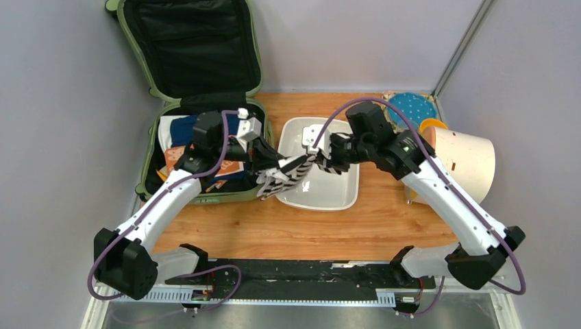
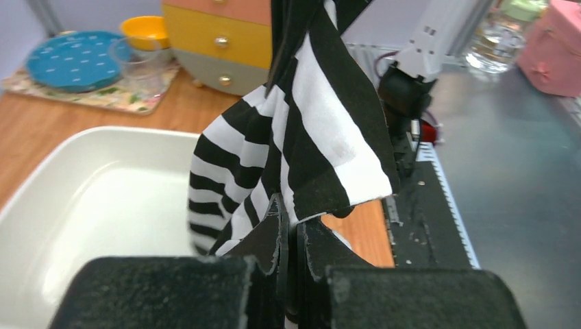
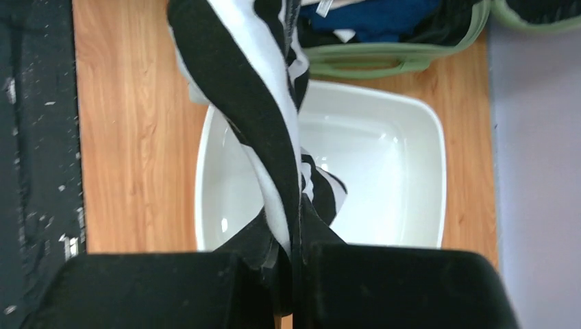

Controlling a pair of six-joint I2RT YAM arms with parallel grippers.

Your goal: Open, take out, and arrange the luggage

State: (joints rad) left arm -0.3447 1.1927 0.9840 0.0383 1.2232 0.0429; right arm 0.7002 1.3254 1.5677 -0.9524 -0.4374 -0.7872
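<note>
Luggage [image 1: 199,103], top view: it lies open on the desk [image 1: 356,233] just left of the white tub [image 1: 346,199], lid upright, clothes [image 1: 181,133] packed in its base. Striped garment [image 1: 284,177] is stretched over the tub's left rim, long axis running across the tub. Left end effector [image 1: 273,163] sits at the rim beside the luggage, right end effector [image 1: 319,157] over the tub's middle. Both arms are bent inward, wrists nearly meeting. The left arm is nearer the luggage.

Left wrist view: jaws are clamped on a fold of the striped garment [image 2: 301,137], with the tub [image 2: 82,199] below it.

Right wrist view: jaws are likewise pinched tight on the garment [image 3: 253,103], which hangs over the tub [image 3: 425,137]. The luggage [image 3: 397,58] lies beyond the tub's far rim. The garment looks ready to be lowered in.
</note>
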